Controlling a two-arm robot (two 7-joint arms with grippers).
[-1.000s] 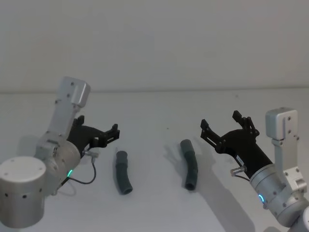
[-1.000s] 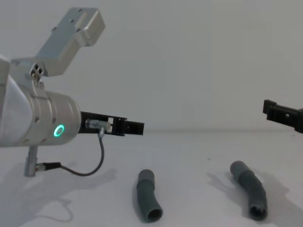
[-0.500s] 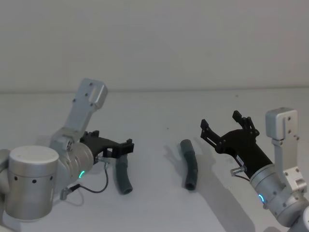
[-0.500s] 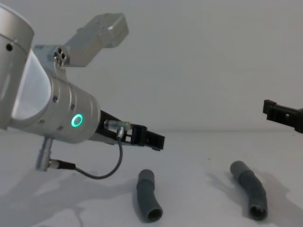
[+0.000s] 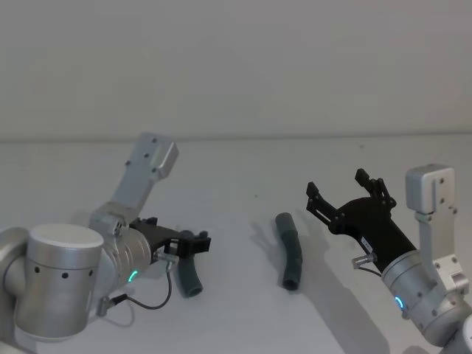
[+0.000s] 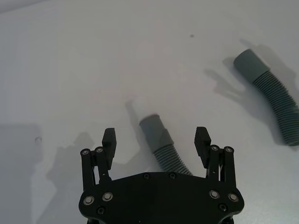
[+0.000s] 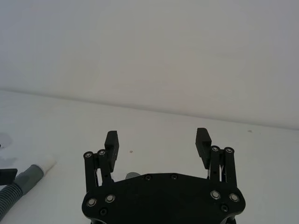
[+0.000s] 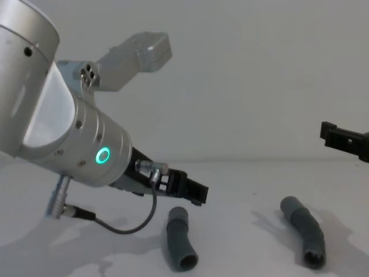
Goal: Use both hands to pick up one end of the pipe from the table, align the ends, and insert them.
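Observation:
On the white table point(image 5: 236, 166) lie two dark grey ribbed pipe pieces. My left gripper point(image 5: 193, 245) hovers open just above the shorter piece point(image 5: 188, 276). In the left wrist view its fingers point(image 6: 110, 138) straddle that piece point(image 6: 158, 138) without touching it, and the piece's white tip point(image 6: 137, 107) points away. From the chest the same gripper point(image 8: 193, 192) hangs over the piece point(image 8: 180, 245). Further right rests the longer piece point(image 5: 290, 252), also seen from the chest point(image 8: 305, 230). My right gripper point(image 5: 338, 184) is open in the air to its right, holding nothing point(image 7: 157, 138).
A plain white wall rises behind the table. A grey cable point(image 8: 124, 222) loops under my left wrist. Bare table lies between the two pieces and beyond them.
My left arm has swung right and down, bringing its open gripper over the shorter pipe piece. The right arm and both pieces have not moved.

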